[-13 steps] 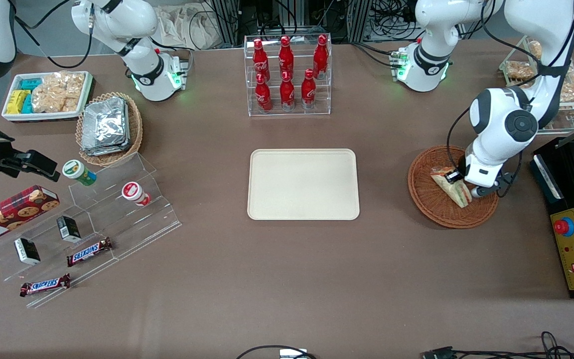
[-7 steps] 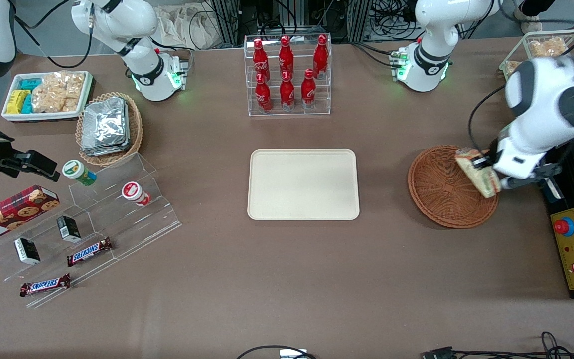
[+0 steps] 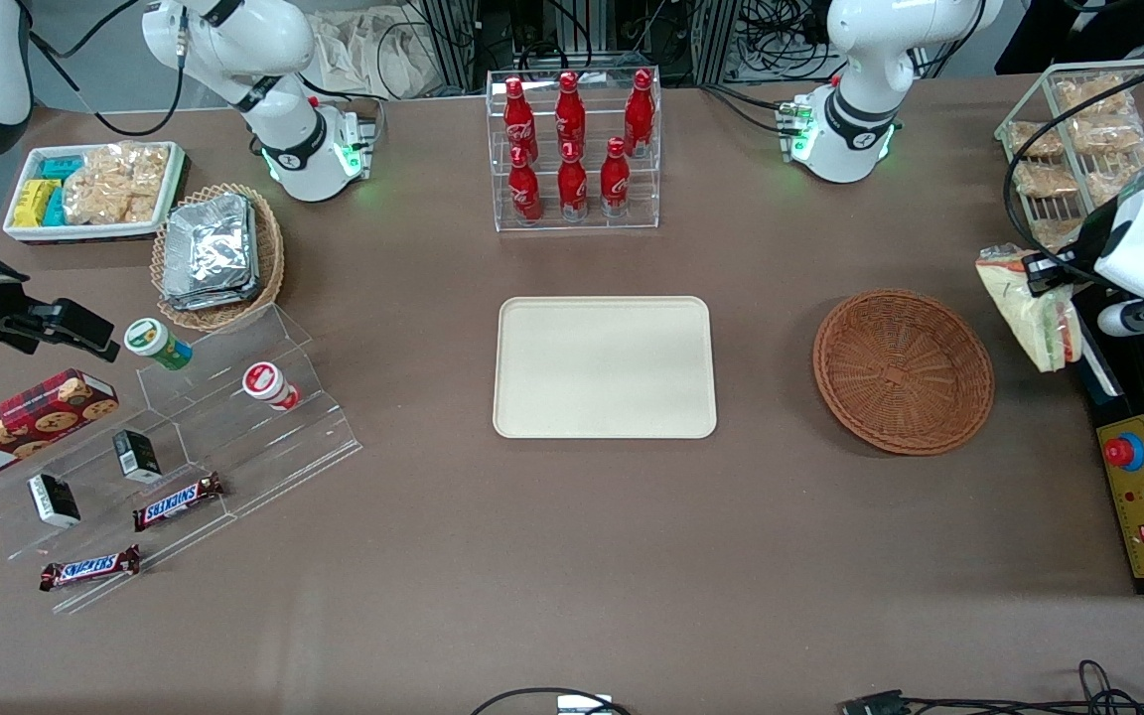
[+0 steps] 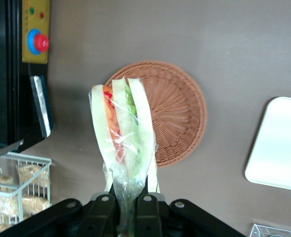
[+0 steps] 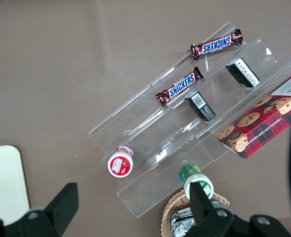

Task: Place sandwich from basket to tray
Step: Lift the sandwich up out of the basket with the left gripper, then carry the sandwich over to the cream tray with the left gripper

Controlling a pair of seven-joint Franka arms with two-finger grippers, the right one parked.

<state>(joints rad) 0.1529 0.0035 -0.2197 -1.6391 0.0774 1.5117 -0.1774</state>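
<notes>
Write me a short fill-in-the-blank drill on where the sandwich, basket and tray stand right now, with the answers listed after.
1. The gripper is shut on the ____, held up in the air.
2. The round brown basket now holds ____.
3. The sandwich hangs nearer the working arm's end of the table than the ____ does.
4. The cream tray lies flat on the ____, with nothing on it.

Missing words: sandwich; nothing; basket; table

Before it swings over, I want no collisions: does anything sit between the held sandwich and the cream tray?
Only the empty brown basket, low on the table. The pincer holds the sandwich raised above it; the tray is bare.
</notes>
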